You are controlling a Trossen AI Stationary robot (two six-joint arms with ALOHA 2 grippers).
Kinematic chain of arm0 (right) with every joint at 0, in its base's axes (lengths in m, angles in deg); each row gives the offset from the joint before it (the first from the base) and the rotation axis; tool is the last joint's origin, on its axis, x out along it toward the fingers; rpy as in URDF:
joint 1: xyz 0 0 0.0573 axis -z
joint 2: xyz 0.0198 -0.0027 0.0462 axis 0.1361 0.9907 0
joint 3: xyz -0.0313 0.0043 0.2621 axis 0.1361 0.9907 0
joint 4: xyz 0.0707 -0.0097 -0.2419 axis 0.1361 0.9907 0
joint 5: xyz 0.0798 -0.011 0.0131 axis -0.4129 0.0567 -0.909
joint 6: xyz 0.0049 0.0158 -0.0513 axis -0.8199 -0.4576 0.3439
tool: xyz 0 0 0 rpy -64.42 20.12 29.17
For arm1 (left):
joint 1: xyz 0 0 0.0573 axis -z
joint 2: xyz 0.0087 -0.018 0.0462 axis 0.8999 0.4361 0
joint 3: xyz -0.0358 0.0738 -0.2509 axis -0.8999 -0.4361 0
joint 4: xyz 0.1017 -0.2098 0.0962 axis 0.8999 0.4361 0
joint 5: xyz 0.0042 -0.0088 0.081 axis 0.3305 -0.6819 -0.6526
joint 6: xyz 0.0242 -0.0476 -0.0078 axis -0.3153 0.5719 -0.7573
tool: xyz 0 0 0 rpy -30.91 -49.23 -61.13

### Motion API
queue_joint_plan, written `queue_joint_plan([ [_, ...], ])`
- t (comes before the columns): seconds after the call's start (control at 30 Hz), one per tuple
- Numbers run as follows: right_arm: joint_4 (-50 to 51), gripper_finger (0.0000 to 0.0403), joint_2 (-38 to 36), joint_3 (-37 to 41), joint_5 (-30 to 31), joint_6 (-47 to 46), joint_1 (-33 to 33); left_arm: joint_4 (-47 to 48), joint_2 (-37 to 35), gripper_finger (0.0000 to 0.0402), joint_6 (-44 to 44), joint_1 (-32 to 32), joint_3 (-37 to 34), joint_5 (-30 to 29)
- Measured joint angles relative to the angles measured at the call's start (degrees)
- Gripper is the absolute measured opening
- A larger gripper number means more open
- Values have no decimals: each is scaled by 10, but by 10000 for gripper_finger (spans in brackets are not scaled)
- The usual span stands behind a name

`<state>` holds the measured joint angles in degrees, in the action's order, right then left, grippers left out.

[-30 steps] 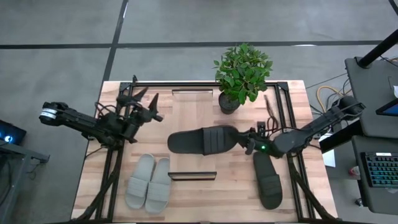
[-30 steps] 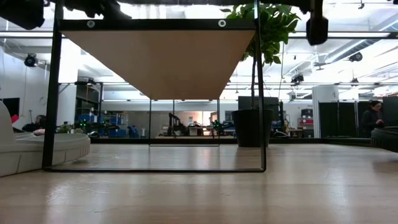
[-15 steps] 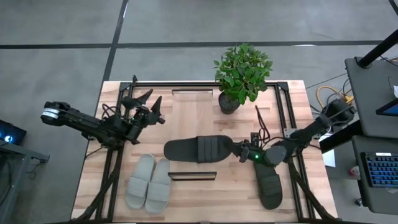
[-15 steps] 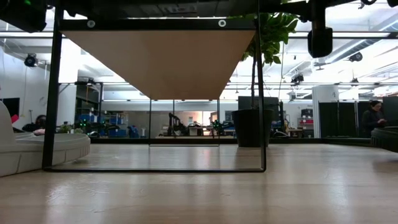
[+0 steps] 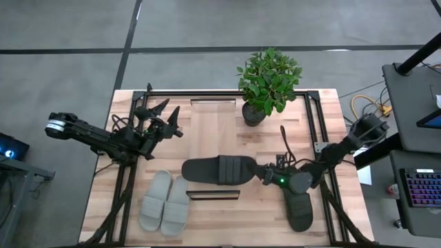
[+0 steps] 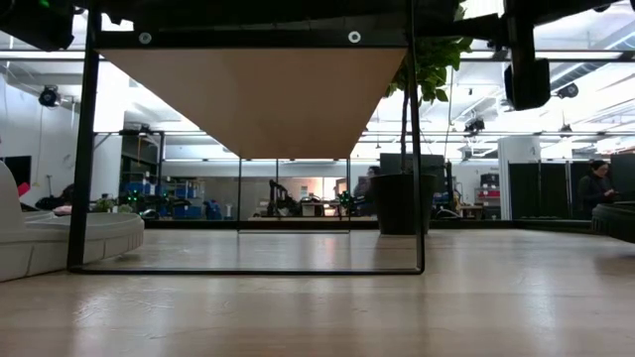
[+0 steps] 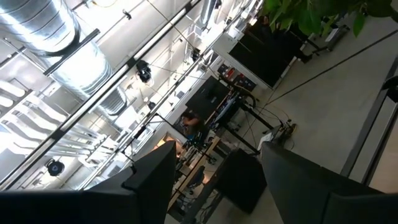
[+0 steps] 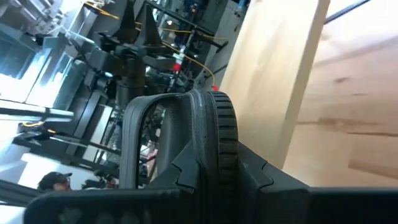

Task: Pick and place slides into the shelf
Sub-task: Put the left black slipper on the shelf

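The right gripper (image 5: 270, 176), jaws clamped on the dark slide's (image 5: 219, 169) toe end at frame centre, could drop it; left gripper (image 5: 165, 118) gapes empty.

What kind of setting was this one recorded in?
Probably a robotics lab or workshop: exposed ceiling ducts, equipment racks behind the table, and a keyboard on a side desk.

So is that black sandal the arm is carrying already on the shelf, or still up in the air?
In the air. The right gripper is shut on the black slide, holding it by one end above the shelf.
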<state>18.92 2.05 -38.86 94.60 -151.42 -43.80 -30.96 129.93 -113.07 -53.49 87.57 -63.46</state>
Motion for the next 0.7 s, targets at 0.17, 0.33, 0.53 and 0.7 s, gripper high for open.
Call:
queue_joint_plan([
  [0.17, 2, 41, 5, 0, 0, -24, -6, 0, 0, 219, 0, 0, -1, 1],
  [0.33, 16, 41, 6, 0, 0, -30, -12, 0, 0, 219, 0, 0, -1, 1],
  [0.53, 77, 41, 6, 0, 2, -101, -13, 0, 0, 219, 1, 0, -2, 1],
  [0.7, 76, 41, 6, 0, -1, -115, -17, 0, 0, 219, 1, 0, -2, 1],
])
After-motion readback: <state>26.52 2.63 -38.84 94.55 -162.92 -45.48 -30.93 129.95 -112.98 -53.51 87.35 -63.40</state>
